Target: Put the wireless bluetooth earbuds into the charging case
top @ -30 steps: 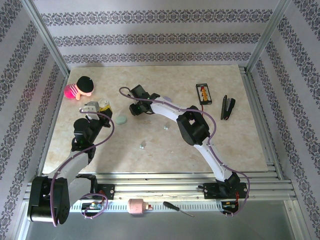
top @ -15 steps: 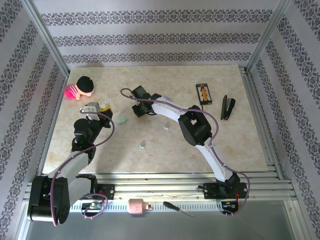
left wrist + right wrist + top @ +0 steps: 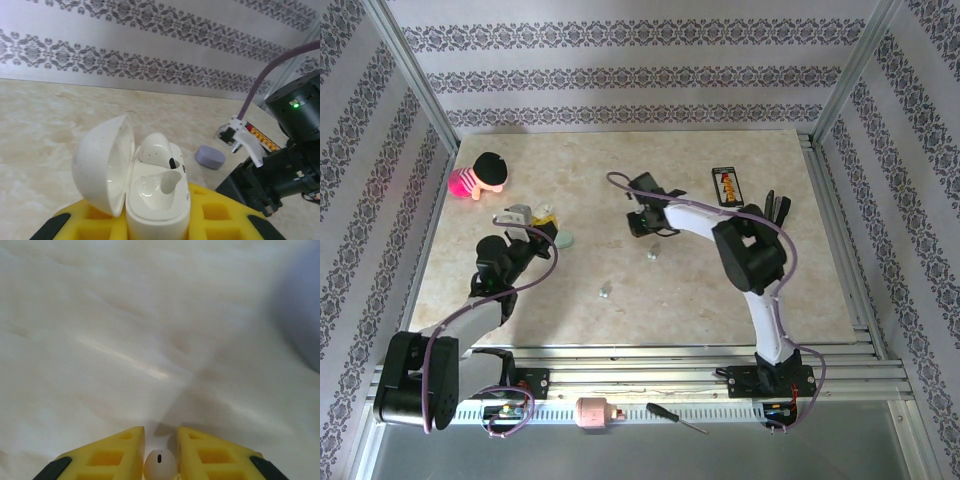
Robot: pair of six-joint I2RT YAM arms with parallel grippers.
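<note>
Near the middle of the table (image 3: pixel 800 300), the right claw (image 3: pixel 160 442) pinches a tiny white earbud (image 3: pixel 160 466) by its sides, which looks light, hard and slippery, while the left claw (image 3: pixel 157 212) grips the open case (image 3: pixel 132 172).

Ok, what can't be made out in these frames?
Right wrist: white earbud in the right tool, lower part cut by the bottom edge.
Right wrist: lavender shape at the right edge, too blurred to identify.
Top external: pale specks on the table, too small to identify.
Left wrist: charging case, base cropped.
</note>
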